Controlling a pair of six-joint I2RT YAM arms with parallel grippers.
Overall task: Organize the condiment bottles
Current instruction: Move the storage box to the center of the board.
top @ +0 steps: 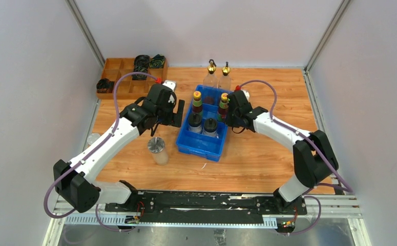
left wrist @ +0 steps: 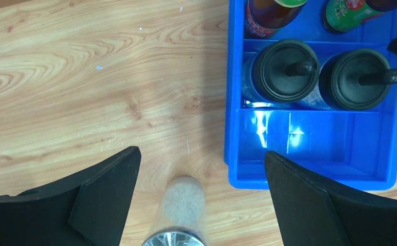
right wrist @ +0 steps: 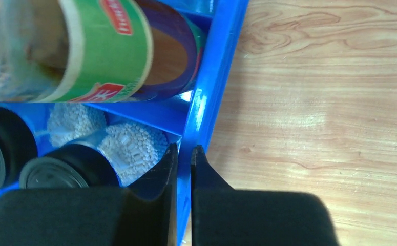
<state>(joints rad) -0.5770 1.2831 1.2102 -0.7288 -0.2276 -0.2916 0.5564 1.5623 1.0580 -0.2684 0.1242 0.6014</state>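
Nearest the arm bases, a silver-lidded shaker [top: 157, 148] stands upright on the counter [top: 268, 154]. Pale grains show through its wall, and it sits just off the near left corner of the blue bin [top: 200, 145]. A second shaker [top: 92, 139] sits well apart at the counter's left edge.

Over to the left fingers [top: 178, 114]: they're spread wide and grip nothing, hanging over bare wood just beside the bin's left wall. The silver-lidded shaker shows low between them in the wrist view, untouched.

Across the bin, the right fingers [top: 230, 118] are pinched almost together on the bin's right wall. One finger is inside and one outside, with the blue plastic clamped between them.

Inside the bin, the two black-capped jars [top: 194, 121] stand side by side in the middle compartment. White pellets are visible through the one closest to the right fingers. Behind them, in the next compartment, stand the two dark bottles [top: 197, 101] with their yellow-and-green caps up. One green label sits right by the clamped wall.

In the bin's far compartment, two clear bottles [top: 212, 74] with gold spouts stand side by side. In the far left corner is a wooden tray [top: 122, 77] holding black cable coils [top: 141, 64].
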